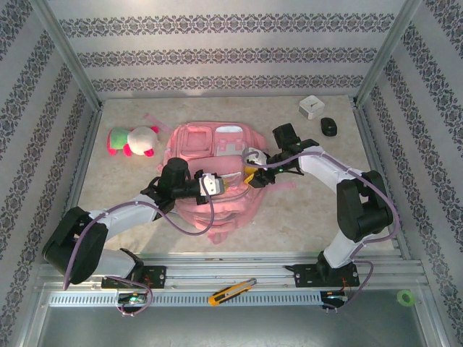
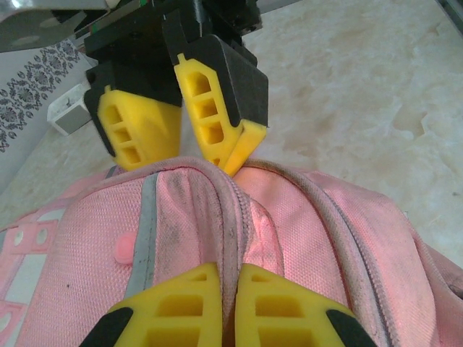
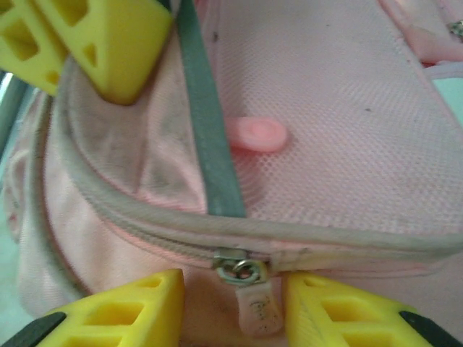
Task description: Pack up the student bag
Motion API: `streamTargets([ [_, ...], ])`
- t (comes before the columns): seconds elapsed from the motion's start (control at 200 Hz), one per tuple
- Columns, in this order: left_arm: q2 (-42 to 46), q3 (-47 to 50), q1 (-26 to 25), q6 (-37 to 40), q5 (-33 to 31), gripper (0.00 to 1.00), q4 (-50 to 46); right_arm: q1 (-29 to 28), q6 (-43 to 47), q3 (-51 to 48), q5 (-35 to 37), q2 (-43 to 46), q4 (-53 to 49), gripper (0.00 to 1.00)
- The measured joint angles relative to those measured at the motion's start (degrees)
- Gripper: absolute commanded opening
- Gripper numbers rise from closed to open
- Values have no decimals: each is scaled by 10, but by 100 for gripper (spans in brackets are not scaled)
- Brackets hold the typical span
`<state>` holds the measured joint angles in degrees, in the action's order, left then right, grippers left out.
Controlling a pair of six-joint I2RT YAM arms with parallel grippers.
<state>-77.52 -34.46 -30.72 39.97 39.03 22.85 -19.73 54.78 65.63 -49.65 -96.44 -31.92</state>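
While the student bag [image 1: 210, 155] lies flat at the centre of the table [image 1: 311, 217], front pockets up, both arms meet over its middle. On the left tool [image 2: 230, 280] the pads are pressed together, pinching a raised ridge of pink fabric along the zip seam [image 2: 233, 210]. On the right tool [image 3: 231, 283] the fingers are spread, one either side of the zipper pull [image 3: 253, 314] and not touching it. The pull hangs toward 6 o'clock in the right wrist view. The zip reads as closed at this spot. A plush toy [image 1: 134, 141] lies at the bag's 10 o'clock, close beside it.

Step in hand, by my reading: take the pull and open the compartment. To do it well:
- Close squarely on the tab, not the metal slider [image 3: 235, 269]; the tab looks small and soft and may slip out sideways.
- Let the left pinch hold the fabric taut against the draw, so the teeth lie straight.
- Draw along the seam line, low and steady. Lifting would likely bunch the cloth and jam the slider.
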Motion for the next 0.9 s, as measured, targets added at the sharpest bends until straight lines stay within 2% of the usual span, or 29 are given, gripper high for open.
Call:
streamTargets([
  [0.255,0,0,0,0,0,0,2,5,-23,0,-28,0,-20,29],
  [0.455,0,0,0,0,0,0,4,15,-45,6,-53,0,-20,29],
  [0.58,0,0,0,-1,0,0,6,18,-73,12,-55,-1,-13,13],
  [0.725,0,0,0,-2,-3,0,8,23,-104,16,-53,-5,-10,1],
  [0.899,0,0,0,-10,-18,0,12,24,-133,13,-54,-2,-5,0],
])
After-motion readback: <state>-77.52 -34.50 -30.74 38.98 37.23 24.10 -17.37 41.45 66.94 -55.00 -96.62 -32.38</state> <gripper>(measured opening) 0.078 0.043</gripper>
